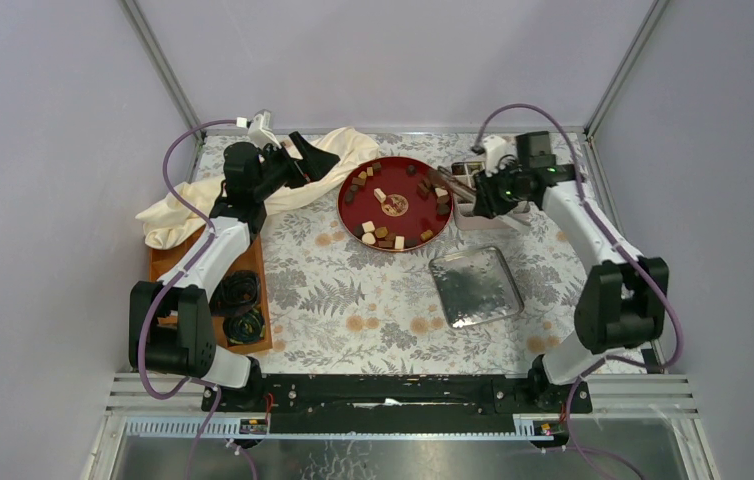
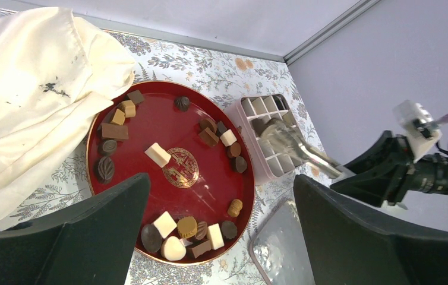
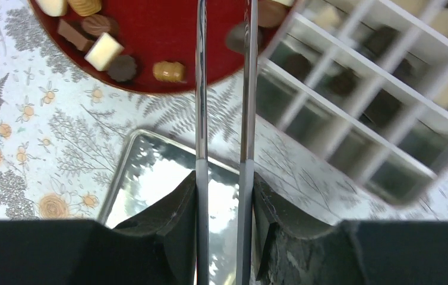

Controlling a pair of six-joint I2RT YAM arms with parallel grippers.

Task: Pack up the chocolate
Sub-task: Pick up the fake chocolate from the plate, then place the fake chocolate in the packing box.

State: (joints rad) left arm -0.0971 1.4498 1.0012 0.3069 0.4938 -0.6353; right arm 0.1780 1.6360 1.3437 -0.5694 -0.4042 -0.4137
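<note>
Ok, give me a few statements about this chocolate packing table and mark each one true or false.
The right tool is shut on metal tongs. True.
The left tool holds a chocolate. False: it is open and holds nothing.
Loose chocolates lie on a red round plate. True.
The cream cloth covers the silver tin. False: the cloth lies at the plate's left, and the tin sits apart from it, nearer the arms.
</note>
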